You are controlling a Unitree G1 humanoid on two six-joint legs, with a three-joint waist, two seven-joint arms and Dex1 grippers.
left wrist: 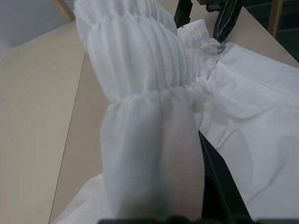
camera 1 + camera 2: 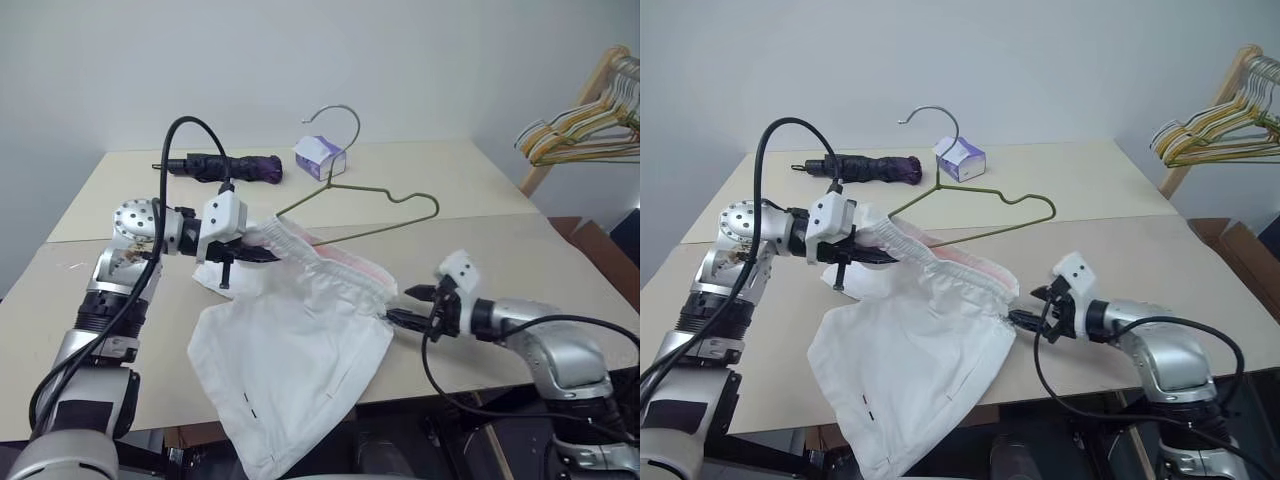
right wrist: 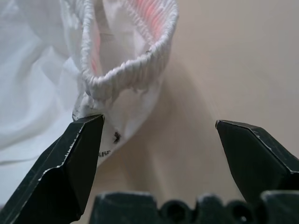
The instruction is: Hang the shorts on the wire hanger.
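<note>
The white shorts [image 2: 290, 370] lie spread on the table, with one leg drooping over the front edge. My left gripper [image 2: 248, 252] is shut on the left end of the gathered waistband [image 1: 140, 70] and holds it a little above the table. My right gripper [image 3: 159, 123] stands open at the right end of the waistband, one fingertip [image 3: 88, 128] touching the cloth and nothing between the jaws. The wire hanger [image 2: 400, 196] lies mostly behind the shorts with its hook [image 2: 343, 110] pointing up. Its near corner is tucked inside the waistband.
A dark purple folded umbrella [image 2: 225, 167] and a small white and purple box [image 2: 320, 157] sit at the back of the table [image 2: 520, 260]. Bunched yellow and green hangers [image 2: 580, 128] hang on a wooden rack at the far right.
</note>
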